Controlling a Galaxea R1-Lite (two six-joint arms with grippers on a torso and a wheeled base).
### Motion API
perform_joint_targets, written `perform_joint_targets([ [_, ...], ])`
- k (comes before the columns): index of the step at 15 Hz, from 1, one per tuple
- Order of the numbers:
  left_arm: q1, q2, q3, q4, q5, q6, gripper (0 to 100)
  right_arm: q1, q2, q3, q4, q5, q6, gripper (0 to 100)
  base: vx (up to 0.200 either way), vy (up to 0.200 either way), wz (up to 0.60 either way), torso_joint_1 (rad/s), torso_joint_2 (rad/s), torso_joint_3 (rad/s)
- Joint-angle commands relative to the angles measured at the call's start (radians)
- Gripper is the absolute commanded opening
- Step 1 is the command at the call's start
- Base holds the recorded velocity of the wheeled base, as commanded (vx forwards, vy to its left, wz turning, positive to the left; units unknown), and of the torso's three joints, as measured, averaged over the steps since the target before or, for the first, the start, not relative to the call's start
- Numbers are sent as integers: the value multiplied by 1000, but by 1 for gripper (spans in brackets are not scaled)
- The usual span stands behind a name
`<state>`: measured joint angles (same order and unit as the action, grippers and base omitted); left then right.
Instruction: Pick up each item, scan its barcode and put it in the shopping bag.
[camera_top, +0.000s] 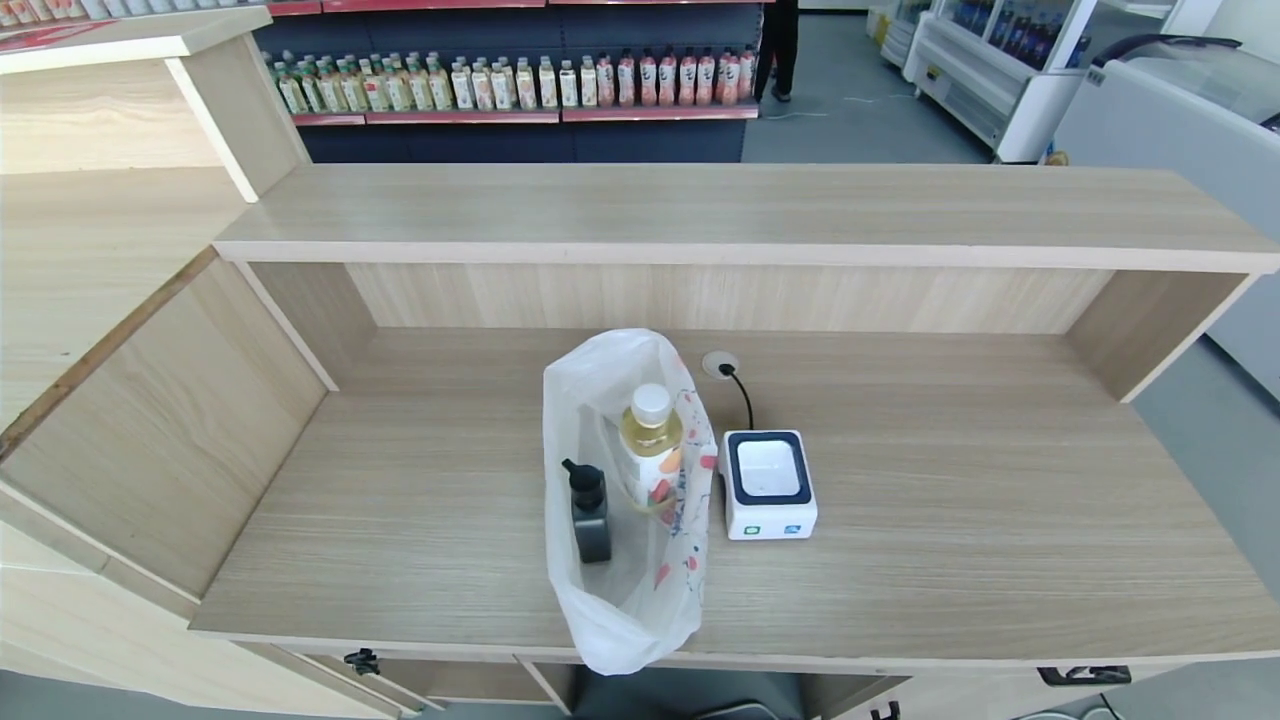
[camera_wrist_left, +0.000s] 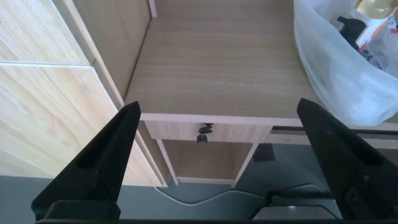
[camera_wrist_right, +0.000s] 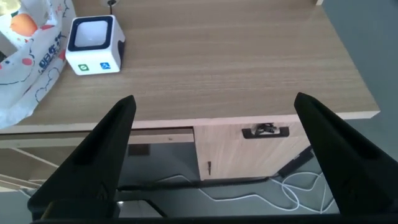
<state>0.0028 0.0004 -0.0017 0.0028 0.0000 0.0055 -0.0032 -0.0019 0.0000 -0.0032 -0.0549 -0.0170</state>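
Observation:
A white plastic shopping bag (camera_top: 620, 560) stands open on the wooden counter (camera_top: 950, 520). Inside it are a bottle of yellow drink with a white cap (camera_top: 652, 425) and a dark pump bottle (camera_top: 590, 512). Right beside the bag sits the white barcode scanner (camera_top: 767, 483), its cable running to a hole in the counter. My left gripper (camera_wrist_left: 217, 143) is open, held above counter height in front of the counter's front edge, left of the bag (camera_wrist_left: 348, 68). My right gripper (camera_wrist_right: 214, 140) is open too, above counter height in front of the counter, to the right of the scanner (camera_wrist_right: 93, 45).
A raised shelf (camera_top: 740, 210) runs along the back of the counter, with side walls at both ends. Drawers with key locks (camera_wrist_left: 203, 132) (camera_wrist_right: 266, 130) sit under the front edge. Cables lie on the floor below. Store shelves of bottles and freezers stand beyond.

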Motion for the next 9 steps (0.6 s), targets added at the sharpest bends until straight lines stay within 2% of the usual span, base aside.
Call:
perform_joint_targets([
  [1, 0, 0, 0, 0, 0, 1, 100, 0, 2, 0, 0, 0, 0, 100, 0, -200, 0, 2, 7, 2],
  [4, 0, 0, 0, 0, 0, -2, 100, 0, 2, 0, 0, 0, -1, 100, 0, -200, 0, 2, 2, 2],
  [9, 0, 0, 0, 0, -2, -1, 100, 0, 3, 0, 0, 0, 2, 100, 0, 0, 0, 0, 0, 0],
])
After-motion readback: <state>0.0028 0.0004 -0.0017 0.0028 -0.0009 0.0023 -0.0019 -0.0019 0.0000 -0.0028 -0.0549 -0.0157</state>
